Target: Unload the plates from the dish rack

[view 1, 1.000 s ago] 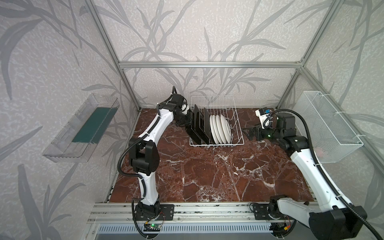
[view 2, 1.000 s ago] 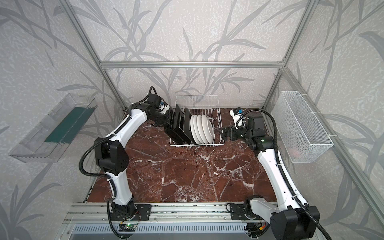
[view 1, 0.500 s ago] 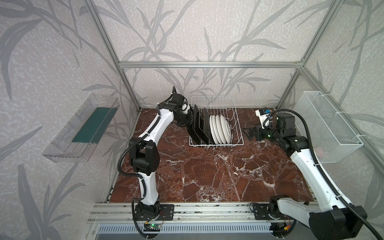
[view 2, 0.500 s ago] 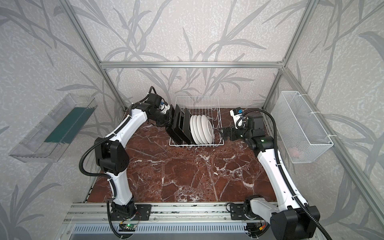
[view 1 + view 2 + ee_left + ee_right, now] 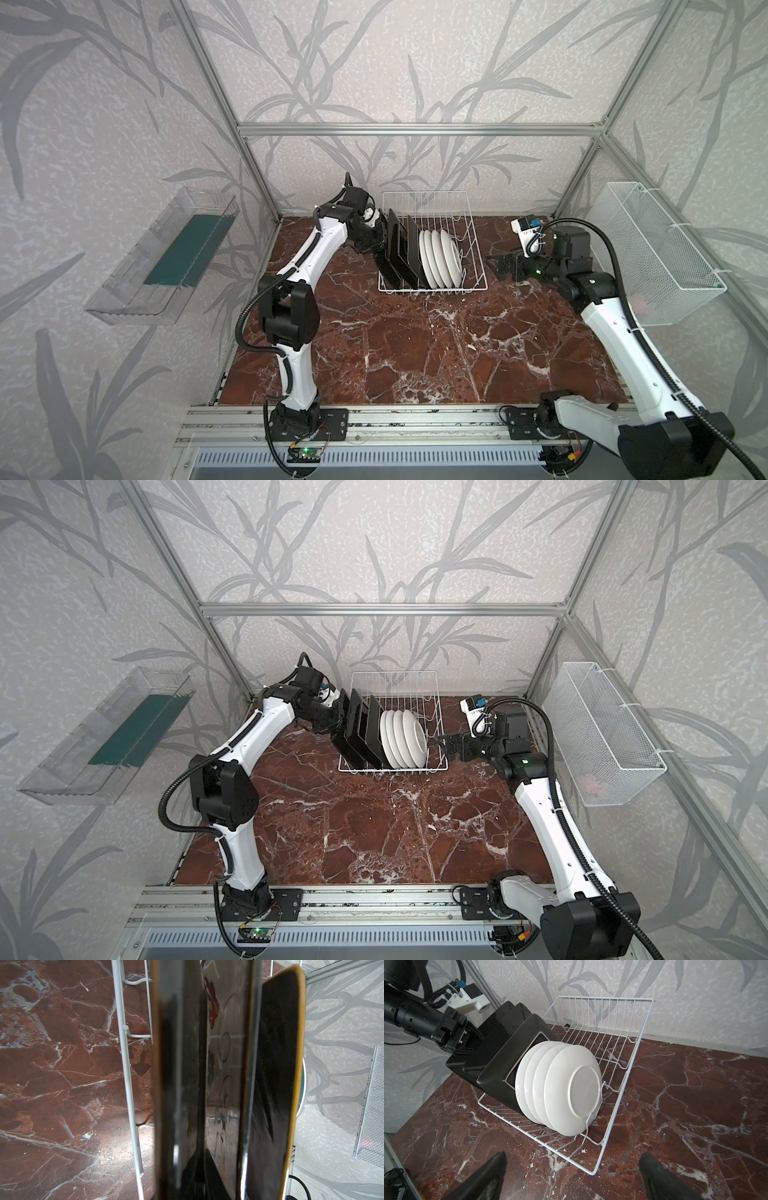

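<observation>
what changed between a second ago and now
The left pincer closed onto the rim of the outermost black square plate at the end of the dish rack, and its arm barely shifted. The plate has not been lifted out. Unchanged: the right pincer, wide open beside the rack, and the round white plates.

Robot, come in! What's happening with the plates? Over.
Left pincer shut on end square plate in dish rack. Right pincer open beside rack. Nothing blocking.
</observation>
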`<state>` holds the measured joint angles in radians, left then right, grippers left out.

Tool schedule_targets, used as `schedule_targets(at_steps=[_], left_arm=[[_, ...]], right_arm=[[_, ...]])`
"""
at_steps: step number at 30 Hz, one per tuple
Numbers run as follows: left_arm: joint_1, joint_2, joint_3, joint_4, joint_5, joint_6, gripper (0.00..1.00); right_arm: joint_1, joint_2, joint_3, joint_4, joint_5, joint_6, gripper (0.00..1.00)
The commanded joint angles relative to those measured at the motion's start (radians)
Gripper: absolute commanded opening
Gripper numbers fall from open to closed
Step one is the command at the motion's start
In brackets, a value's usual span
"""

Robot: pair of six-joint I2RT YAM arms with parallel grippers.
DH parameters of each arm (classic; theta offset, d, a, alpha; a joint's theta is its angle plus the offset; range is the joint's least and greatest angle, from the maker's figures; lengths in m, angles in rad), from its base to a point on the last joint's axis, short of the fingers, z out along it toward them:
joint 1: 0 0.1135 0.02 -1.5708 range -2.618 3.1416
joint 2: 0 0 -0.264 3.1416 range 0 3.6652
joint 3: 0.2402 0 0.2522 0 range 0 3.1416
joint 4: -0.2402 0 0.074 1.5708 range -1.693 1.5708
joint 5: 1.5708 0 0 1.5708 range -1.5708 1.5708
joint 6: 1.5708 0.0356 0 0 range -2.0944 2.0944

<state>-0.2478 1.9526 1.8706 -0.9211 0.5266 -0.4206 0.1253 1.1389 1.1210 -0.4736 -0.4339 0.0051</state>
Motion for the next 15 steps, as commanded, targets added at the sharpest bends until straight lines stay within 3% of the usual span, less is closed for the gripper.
schedule_targets(at_steps=[1,15], left_arm=[[0.004,-0.005,0.034,-0.008,0.008,0.021,0.00],[0.003,-0.043,0.092,-0.032,0.006,-0.001,0.00]], right_arm=[[0.003,-0.015,0.012,-0.006,0.005,-0.012,0.99],[0.004,-0.028,0.023,-0.019,0.000,-0.008,0.99]])
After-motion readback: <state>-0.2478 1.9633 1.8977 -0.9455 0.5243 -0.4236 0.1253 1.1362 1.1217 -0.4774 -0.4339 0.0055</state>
